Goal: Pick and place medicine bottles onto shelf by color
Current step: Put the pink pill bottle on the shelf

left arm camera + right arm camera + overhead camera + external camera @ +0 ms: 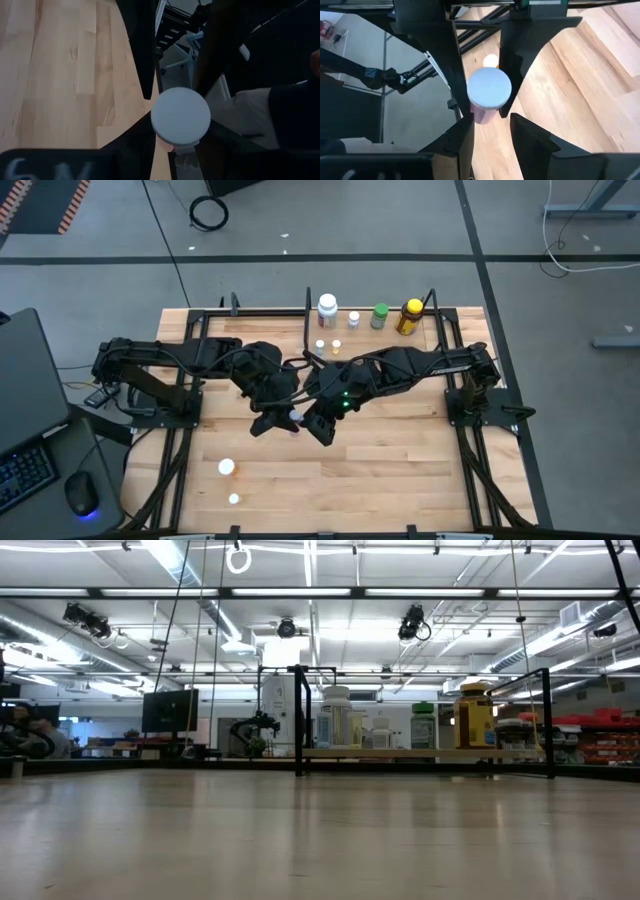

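Note:
A small bottle (295, 418) with a white ribbed cap and a pinkish body hangs above the middle of the table. My left gripper (283, 418) and my right gripper (306, 421) meet at it, only the left shut on it. The shelf (420, 753) stands at the table's far edge. On its plank stand a large white bottle (327, 308), a small white one (353, 319), a green one (380, 315) and a yellow one (410, 315). Two tiny bottles (328, 346) stand on the plank in front of the others. My left gripper pinches the bottle between its two fingers (132, 145), on the sides just under the cap (180, 116). It comes slanting down from the table's left. The bottle stands upright, cap up, lifted clear of the table. My right gripper has its two fingers open by the same bottle's pinkish body (482, 116), not holding it. It comes slanting down from the table's right.
Two more small bottles lie on the near left of the table, an orange-and-white one (227, 467) and a white one (234, 499). The arms' black frame rails (470, 470) run along the table's sides. A laptop and mouse (80, 495) sit off the table's left edge.

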Controlling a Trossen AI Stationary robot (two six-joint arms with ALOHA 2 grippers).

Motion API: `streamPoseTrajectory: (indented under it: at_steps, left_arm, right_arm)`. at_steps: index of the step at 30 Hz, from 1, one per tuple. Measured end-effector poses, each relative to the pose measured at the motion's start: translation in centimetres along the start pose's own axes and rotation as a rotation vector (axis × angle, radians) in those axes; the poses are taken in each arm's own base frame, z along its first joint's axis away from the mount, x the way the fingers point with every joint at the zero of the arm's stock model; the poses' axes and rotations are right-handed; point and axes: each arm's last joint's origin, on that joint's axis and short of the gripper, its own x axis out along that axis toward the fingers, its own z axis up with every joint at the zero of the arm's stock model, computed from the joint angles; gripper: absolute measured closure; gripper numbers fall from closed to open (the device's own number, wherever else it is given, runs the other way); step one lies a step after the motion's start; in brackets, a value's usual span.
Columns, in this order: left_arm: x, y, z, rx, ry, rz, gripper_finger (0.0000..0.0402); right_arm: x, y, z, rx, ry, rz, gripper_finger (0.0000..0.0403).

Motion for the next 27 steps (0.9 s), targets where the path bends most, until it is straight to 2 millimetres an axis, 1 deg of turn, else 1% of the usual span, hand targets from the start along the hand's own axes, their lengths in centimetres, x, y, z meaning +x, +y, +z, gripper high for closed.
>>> streamPoseTrajectory:
  at_steps: [4,7,13,17,20,22,24,27]
  left_arm:
    - [0.0,0.0,0.0,-0.003,0.000,0.000,0.0277]
    - [0.0,0.0,0.0,-0.004,0.000,0.000,0.0284]
    - [-0.1,0.1,0.0,-0.025,-0.002,0.003,0.0287]
    - [-0.1,0.2,0.1,-0.035,-0.006,0.006,0.0280]
    - [-0.1,0.2,0.2,-0.054,-0.013,0.003,0.0282]
    - [-0.1,0.2,0.3,-0.065,-0.021,-0.001,0.0285]
    - [-0.1,0.1,0.4,-0.068,-0.033,-0.007,0.0288]
    - [-0.1,0.1,0.5,-0.066,-0.046,-0.013,0.0286]
  right_arm:
    - [0.0,0.0,-0.1,0.021,0.010,-0.001,0.0268]
    - [0.0,0.2,-0.3,0.021,0.043,0.032,0.0264]
    - [0.0,0.7,-1.6,0.051,0.131,0.032,0.0242]
    - [0.0,1.3,-2.3,0.040,0.074,-0.043,0.0209]
    - [0.0,1.8,-2.6,0.046,-0.037,-0.126,0.0182]
    - [0.2,2.1,-2.8,0.053,-0.092,-0.151,0.0168]
    - [0.8,2.2,-3.1,0.069,-0.105,-0.140,0.0159]
    - [2.0,2.1,-4.3,0.083,-0.061,-0.146,0.0157]
